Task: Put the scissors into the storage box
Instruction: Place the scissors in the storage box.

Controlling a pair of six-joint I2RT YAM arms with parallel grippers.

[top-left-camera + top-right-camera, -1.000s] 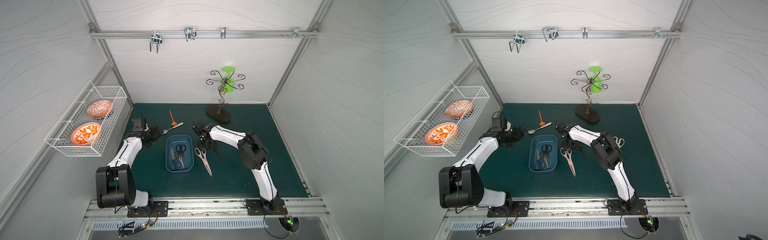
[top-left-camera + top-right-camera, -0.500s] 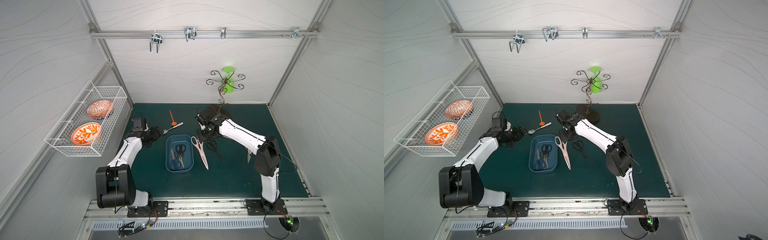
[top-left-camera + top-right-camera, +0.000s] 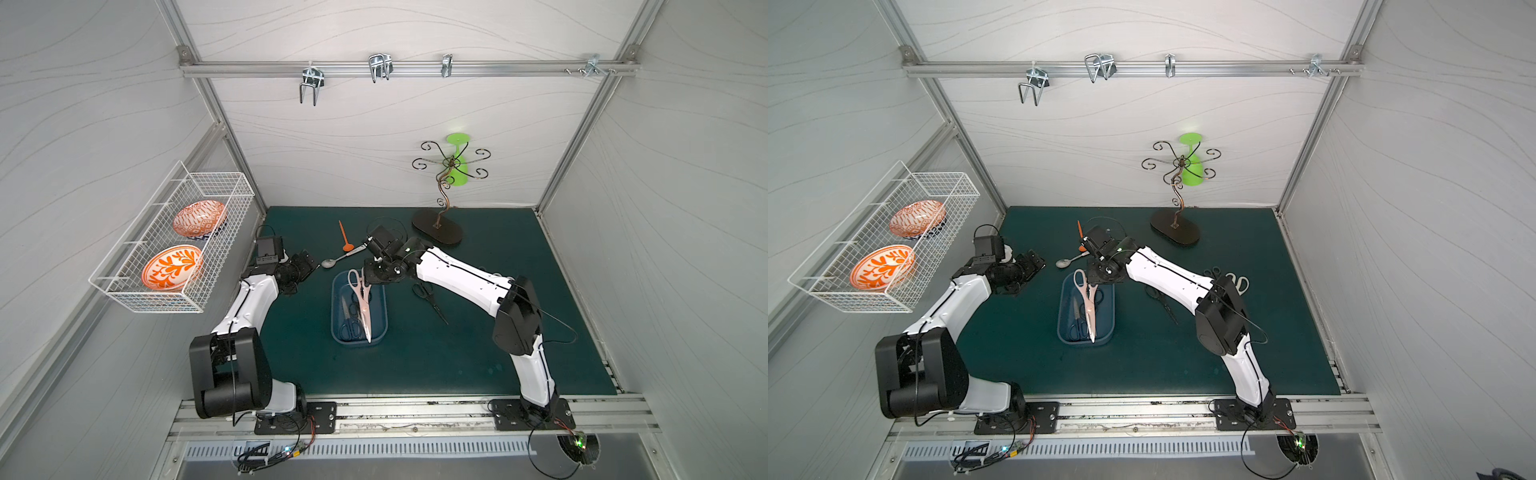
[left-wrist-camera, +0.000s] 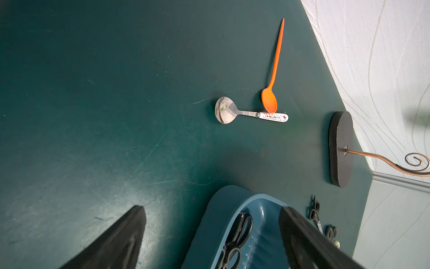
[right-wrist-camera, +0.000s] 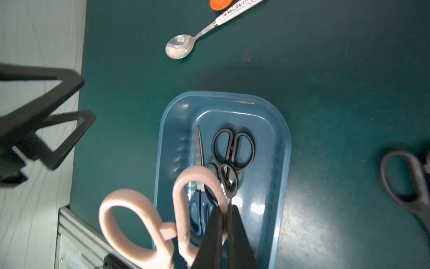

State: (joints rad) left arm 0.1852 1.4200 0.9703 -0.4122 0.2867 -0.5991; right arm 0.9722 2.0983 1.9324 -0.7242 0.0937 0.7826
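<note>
Clamped on one loop of the pink-handled scissors (image 3: 364, 305), the right hand (image 5: 225, 209) held them over the storage box (image 5: 285, 163); lowering and letting go seemed next.

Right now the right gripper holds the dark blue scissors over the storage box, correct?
No, it holds the pink-handled scissors, not the dark blue. The right wrist view shows the right gripper shut on a pink handle loop over the storage box.
</note>
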